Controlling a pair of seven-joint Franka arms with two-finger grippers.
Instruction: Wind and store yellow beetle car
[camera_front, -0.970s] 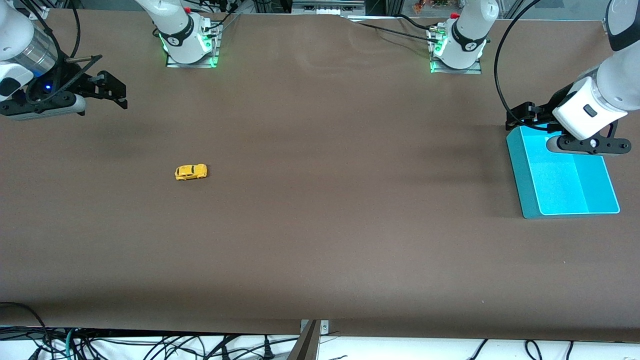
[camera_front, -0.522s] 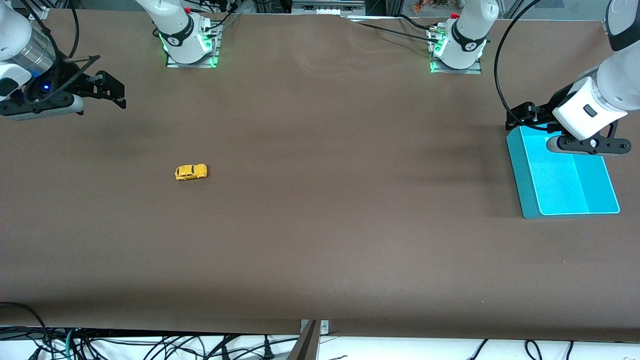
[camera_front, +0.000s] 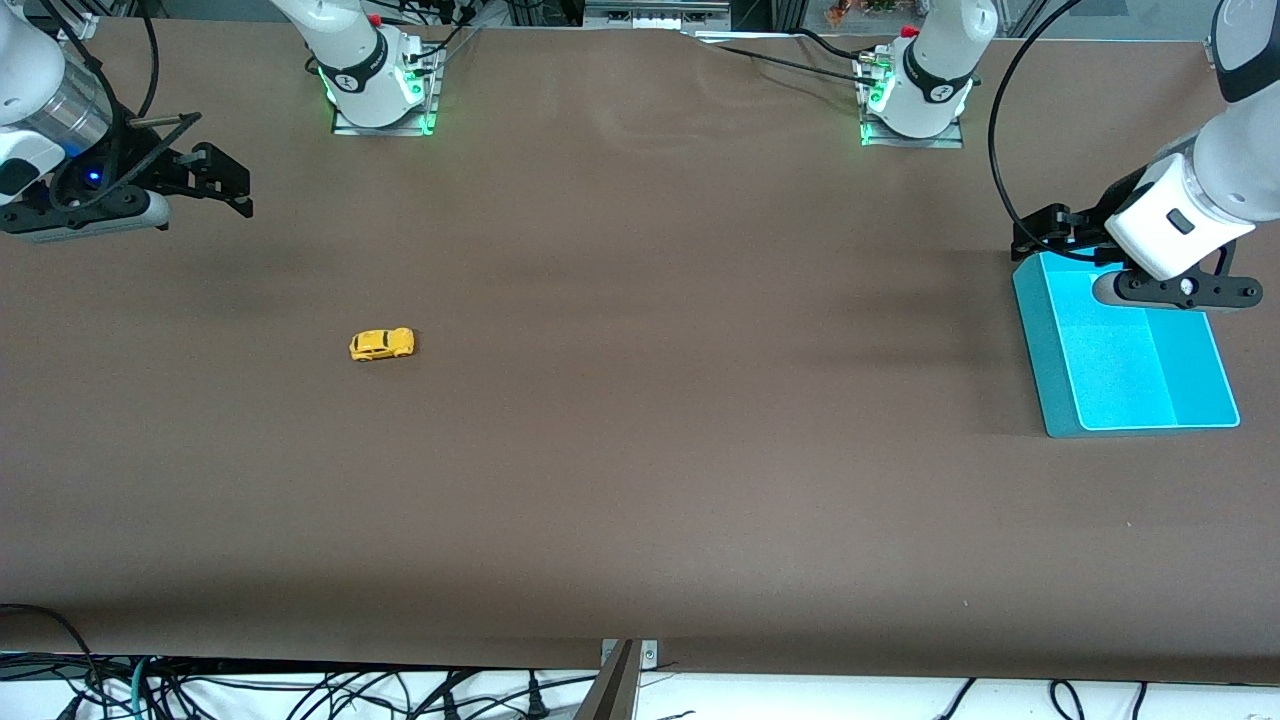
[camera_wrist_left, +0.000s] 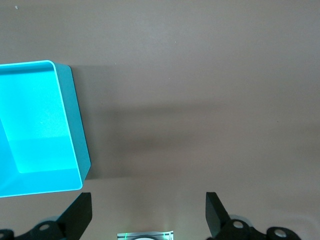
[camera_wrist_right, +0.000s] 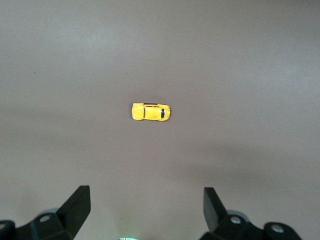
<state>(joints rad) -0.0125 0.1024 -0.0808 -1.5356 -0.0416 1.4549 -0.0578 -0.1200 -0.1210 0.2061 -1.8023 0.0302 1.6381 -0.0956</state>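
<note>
Nearest the front camera, the brown surface (camera_front: 640, 500) carries nothing the frames pick out. Farther in, toward the right arm's end, the yellow beetle car (camera_front: 381, 344) sits on its wheels, alone, with nothing touching it; the right wrist view shows it (camera_wrist_right: 151, 111) from above with bare surface all round. Toward the left arm's end, at about the same depth, stands a turquoise bin (camera_front: 1055, 370), a sloped open tray whose inside looks empty in both the front view and the left wrist view (camera_wrist_left: 75, 145). Farther again are the two hands, both in the air. The left hand (camera_front: 1060, 235) hangs over the bin's farther edge, its fingers (camera_wrist_left: 80, 212) spread apart with nothing between them. The right hand (camera_front: 215, 180) hovers over the surface at the right arm's end, well apart from the car, likewise released and holding nothing, its fingers (camera_wrist_right: 77, 205) wide in its wrist view. Farthest back, the two arm bases stand with green lights glowing. Judged from this, the task has barely begun: the car is neither grasped nor wound, and it is well apart from the bin. Everything is left: reaching the car, gripping it, winding it, and setting it in the bin.
</note>
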